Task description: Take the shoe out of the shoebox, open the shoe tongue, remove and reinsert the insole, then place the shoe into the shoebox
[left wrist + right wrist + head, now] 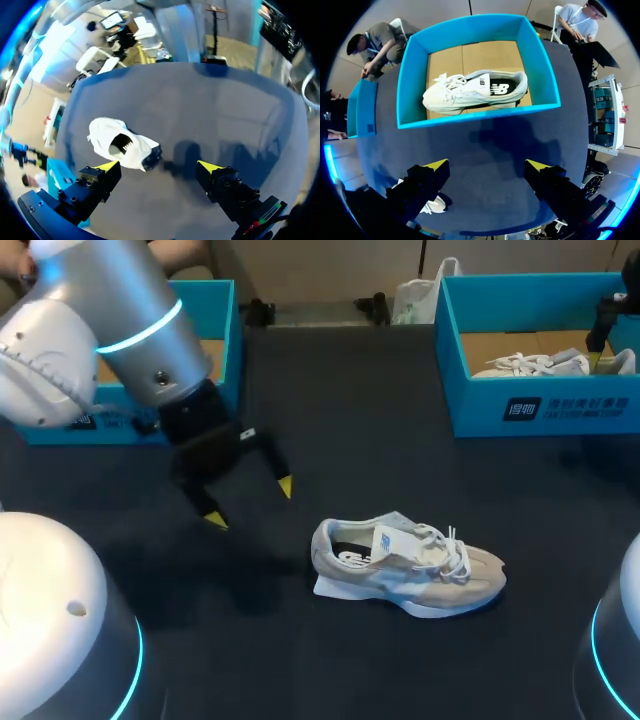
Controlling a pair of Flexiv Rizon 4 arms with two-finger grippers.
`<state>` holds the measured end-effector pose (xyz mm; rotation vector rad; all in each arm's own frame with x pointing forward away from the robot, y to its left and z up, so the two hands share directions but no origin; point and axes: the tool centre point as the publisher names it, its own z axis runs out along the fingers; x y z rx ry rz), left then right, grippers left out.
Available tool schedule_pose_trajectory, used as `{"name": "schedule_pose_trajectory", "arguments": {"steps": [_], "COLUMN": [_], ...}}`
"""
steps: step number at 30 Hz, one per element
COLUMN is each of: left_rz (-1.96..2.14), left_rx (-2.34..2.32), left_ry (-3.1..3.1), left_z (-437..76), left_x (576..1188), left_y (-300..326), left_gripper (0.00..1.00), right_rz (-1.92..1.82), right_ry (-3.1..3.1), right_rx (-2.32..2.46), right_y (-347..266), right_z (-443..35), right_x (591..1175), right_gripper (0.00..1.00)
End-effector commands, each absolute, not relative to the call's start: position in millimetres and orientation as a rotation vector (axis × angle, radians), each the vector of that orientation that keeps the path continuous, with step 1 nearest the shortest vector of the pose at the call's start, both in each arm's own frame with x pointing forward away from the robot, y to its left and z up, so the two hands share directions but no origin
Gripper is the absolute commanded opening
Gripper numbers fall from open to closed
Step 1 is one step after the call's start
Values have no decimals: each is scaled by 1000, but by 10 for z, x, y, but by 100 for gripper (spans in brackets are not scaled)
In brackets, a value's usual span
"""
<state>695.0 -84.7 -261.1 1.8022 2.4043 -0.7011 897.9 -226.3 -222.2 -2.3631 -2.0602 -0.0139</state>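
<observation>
The left gripper (159, 166) hangs wide open and empty above the counter (240, 115). Its own view puts the shoe (122, 145) just ahead, nearer one finger, showing only a pale upper and a dark mouth. The head view adds grey-beige panels, white laces and a labelled tongue, with the shoe upright on its sole. The right gripper (487, 165), equally open and empty, faces the blue box (470, 117); only its view shows the second shoe (475, 92) there whole.

Your left arm (110, 310): smooth silver shell, satin gloss. Left gripper (250, 503): matt black fingers, yellow plastic-looking tips. Table (380, 420): dark matt, felt-like covering. Shoe (410, 565): pale cloth upper, woven laces, smooth white sole. Shoebox (540, 405): matt teal cardboard, raw brown floor.
</observation>
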Motion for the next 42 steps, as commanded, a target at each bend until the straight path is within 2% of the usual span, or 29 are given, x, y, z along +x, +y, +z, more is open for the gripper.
{"name": "schedule_pose_trajectory", "arguments": {"steps": [1,4,8,9,19,27,30,39,42], "left_rz": [-999,-1179,-1623,-1471,-1471,-1693,-1745,-1745,-1775], "left_rx": [1360,1159,904,953,953,576,236,236,173], "left_ry": [2471,2534,2639,2698,2698,2642,2722,2722,2689], "left_z": [-2663,-2694,-2730,-2726,-2726,-3044,-3182,-3182,-3419], "left_x": [6872,6854,6910,6920,6920,6865,6892,6892,6948], "left_y": [-708,-624,-431,-391,-391,-386,-390,-390,-455], "left_gripper": [100,100,100,100,100,100,100,100,100], "right_rz": [-15,-15,-15,-15,-15,-15,-15,-15,-15], "right_ry": [-2061,-2061,-2061,-2061,-2061,-2061,-2061,-2061,-2061], "right_rx": [-2364,-2364,-2364,-2364,-2364,-2364,-2364,-2364,-2364], "right_y": [-2263,-2263,-2263,-2263,-2263,-2263,-2263,-2263,-2263], "right_z": [-2223,-2223,-2223,-2223,-2223,-2223,-2223,-2223,-2223], "right_x": [8971,8971,8971,8971,8971,8971,8971,8971,8971], "right_gripper": [100,100,100,100,100,100,100,100,100]}}
